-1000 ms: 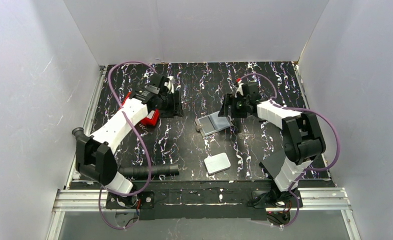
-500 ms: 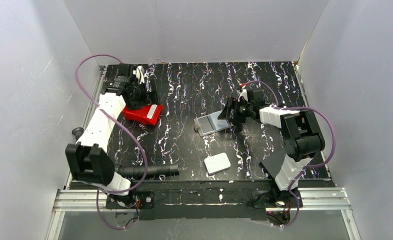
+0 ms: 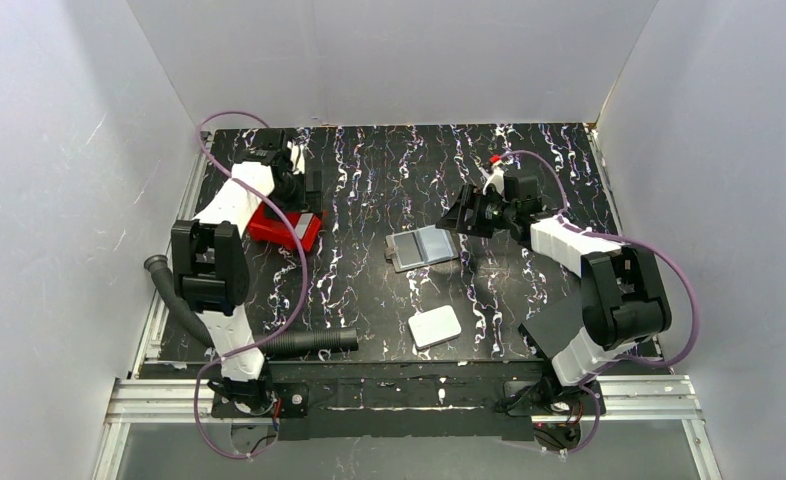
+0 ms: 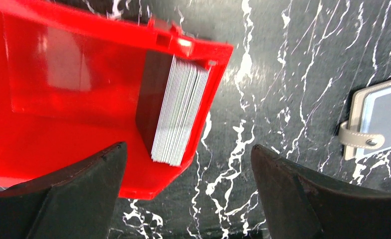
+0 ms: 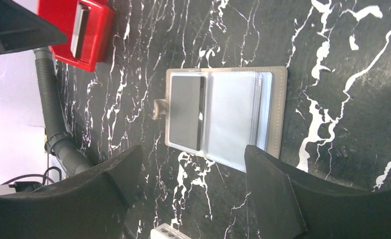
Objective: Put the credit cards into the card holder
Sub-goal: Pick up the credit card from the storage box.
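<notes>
Shiny plastic, matt cover
The red tray [image 4: 74, 74] is glossy plastic; the credit cards [image 4: 179, 112] look smooth; the card holder [image 5: 226, 117] pairs a matt grey leather-like cover with clear shiny sleeves on the smooth marbled desk [image 5: 333, 59].

There is one red tray [image 4: 59, 124] at the far left, holding one packed stack of credit cards [image 4: 179, 112] on edge. Their edges sit too tight to count, though there look to be well over ten. Near the middle lies one card holder [image 5: 226, 117], with one white slab [image 3: 435, 326] nearer the front, one black ribbed hose [image 3: 309, 342] at the near left and one flat black sheet [image 3: 547, 330] at the near right.
</notes>
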Action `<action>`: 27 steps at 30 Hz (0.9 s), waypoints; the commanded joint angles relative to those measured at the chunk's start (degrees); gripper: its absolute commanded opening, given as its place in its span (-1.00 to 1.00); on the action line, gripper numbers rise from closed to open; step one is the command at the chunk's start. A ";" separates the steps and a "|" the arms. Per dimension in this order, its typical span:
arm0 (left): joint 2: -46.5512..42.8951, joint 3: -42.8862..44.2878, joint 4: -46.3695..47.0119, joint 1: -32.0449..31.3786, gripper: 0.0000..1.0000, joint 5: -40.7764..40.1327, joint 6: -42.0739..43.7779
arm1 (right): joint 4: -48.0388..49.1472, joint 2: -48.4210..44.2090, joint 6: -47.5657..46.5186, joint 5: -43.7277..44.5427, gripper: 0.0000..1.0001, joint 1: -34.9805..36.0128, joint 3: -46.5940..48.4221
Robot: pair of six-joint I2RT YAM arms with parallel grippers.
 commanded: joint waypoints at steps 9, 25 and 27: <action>5.37 6.43 0.75 0.55 0.94 3.38 2.80 | -0.87 -3.63 0.84 -1.41 0.66 -0.04 2.75; 4.11 3.52 3.78 0.83 0.42 10.48 0.87 | -0.98 -5.14 2.85 0.06 0.64 5.16 6.84; 3.18 3.24 3.81 0.91 0.30 11.13 0.65 | -0.42 -4.55 3.46 0.41 0.63 6.41 7.21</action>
